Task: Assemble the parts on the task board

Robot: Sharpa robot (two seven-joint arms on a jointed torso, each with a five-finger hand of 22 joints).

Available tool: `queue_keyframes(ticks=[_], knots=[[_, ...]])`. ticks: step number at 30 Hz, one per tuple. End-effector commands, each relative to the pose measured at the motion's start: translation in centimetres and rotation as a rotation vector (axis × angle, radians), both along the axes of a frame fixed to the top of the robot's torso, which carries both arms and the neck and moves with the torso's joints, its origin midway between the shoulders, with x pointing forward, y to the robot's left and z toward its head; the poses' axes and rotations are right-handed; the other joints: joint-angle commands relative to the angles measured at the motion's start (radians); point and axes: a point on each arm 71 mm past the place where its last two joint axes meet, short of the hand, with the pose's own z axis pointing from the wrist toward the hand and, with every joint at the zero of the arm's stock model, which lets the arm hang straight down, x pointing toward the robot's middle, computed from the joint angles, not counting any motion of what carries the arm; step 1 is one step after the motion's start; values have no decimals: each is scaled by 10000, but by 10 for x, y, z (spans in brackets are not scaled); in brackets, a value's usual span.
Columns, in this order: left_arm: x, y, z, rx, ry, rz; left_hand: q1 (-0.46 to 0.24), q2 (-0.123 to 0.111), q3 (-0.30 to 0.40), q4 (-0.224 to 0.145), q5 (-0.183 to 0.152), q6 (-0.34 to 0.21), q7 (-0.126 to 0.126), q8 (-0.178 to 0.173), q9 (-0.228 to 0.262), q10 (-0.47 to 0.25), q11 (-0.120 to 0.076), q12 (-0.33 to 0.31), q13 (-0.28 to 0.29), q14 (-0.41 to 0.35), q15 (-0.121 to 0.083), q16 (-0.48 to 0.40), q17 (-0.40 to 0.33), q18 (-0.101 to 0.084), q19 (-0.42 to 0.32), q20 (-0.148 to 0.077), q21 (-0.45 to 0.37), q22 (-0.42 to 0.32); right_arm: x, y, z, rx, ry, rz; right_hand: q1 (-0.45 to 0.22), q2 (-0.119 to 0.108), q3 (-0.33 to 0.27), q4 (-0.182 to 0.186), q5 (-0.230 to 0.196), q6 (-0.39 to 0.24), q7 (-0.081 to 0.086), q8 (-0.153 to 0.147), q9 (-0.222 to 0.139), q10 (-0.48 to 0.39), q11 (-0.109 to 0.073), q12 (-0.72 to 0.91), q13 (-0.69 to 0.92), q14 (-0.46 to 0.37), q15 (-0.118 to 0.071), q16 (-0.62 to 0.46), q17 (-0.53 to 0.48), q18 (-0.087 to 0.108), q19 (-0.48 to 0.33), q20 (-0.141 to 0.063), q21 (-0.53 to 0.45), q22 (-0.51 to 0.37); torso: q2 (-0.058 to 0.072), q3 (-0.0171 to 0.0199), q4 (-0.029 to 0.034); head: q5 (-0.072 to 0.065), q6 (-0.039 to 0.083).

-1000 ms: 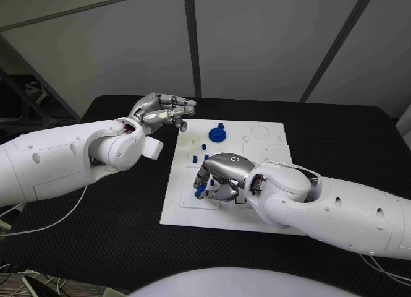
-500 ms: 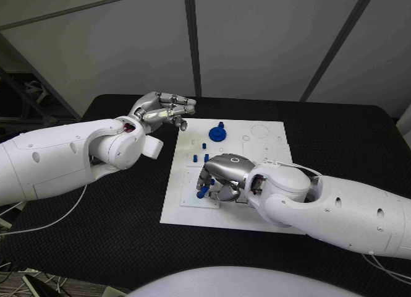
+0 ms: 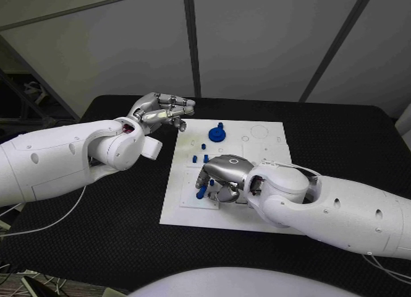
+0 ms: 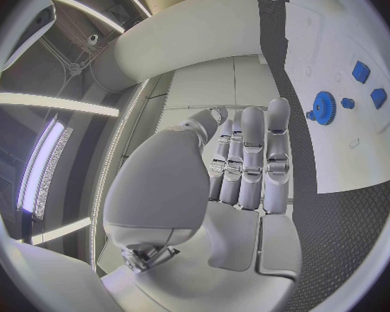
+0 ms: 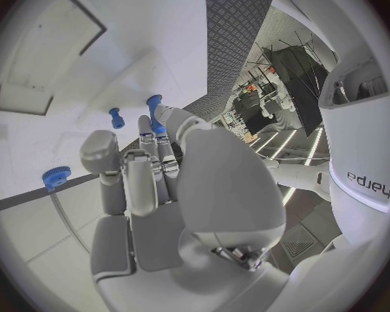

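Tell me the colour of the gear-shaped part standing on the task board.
Blue; the gear-shaped part shows best in the left wrist view, on the white task board.

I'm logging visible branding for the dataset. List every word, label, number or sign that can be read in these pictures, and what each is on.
"harpa", upside down, in dark letters on the white arm in the right wrist view; likely part of the maker's name.
Faint outlines on the white board: shapes only, no readable text.
Blue parts, left hand, right hand: no markings to be made out.
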Motion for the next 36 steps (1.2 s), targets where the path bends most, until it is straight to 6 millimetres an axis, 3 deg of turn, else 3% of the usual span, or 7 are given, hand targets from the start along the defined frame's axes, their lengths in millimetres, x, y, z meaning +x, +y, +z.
queue_keyframes(ticks=[1, 13, 16, 21, 36], knots=[[0, 0, 1, -62, 19, -72, 1, 102, -45, -31, -40, -13, 7, 25, 1, -73, -14, 35, 9, -50, 9, -46, -9, 130, -43, 26, -69, -9, 0, 0, -1, -171, -61, 76, -181, -110, -31, 101, -100, -449, -36, -41, -97, -335, 71, -126, -1, 400, 88, -81, -134, 40, -174, 65, -165, -208, 2, -5, -4, -6, 9], [0, 0, 1, -59, 36, -79, 1, 102, -45, -31, -40, -13, 7, 25, 1, -73, -14, 35, 9, -50, 9, -46, -9, 130, -43, 26, -69, -9, -3, 1, 0, -13, -103, 169, -248, -157, -151, 136, -246, -877, -201, -23, -107, -430, 100, -32, 45, 379, 126, -70, -157, 55, -196, 130, -232, -269, 0, 7, -2, -21, 14], [0, 0, 1, -53, 39, -67, 1, 102, -45, -31, -40, -13, 7, 25, 1, -73, -14, 35, 9, -50, 9, -46, -9, 130, -43, 26, -69, -9, -4, 2, 2, 167, -133, 170, -226, -127, -147, 133, -232, -891, -190, -5, -95, -319, 63, 50, 65, 388, 99, -51, -133, 50, -157, 122, -209, -232, -2, 3, 2, -28, 26], [0, 1, 1, -49, 44, -61, 17, 122, -46, -42, -37, -13, 6, 29, 1, -79, -16, 47, 11, -53, 9, -47, -15, 131, -39, 26, -77, -17, -7, 3, 5, 471, -182, 211, -60, -30, -72, 45, -176, -843, -119, 34, -55, 534, -245, 484, 221, 436, -145, 18, -38, -6, 94, -65, -1, 57, 5, 8, -10, -24, 41], [0, 0, 0, -46, 68, -79, 36, 142, -42, -53, -34, -10, 4, 33, 2, -82, -18, 57, 12, -55, 6, -48, -19, 132, -36, 24, -81, -23, -5, -1, 6, 643, -278, 22, -83, -78, -76, 45, -137, -861, -94, 21, -53, 421, -215, 384, 189, 445, -148, 27, -25, -12, 90, -110, -14, 38, 15, 7, -6, -43, 37]])
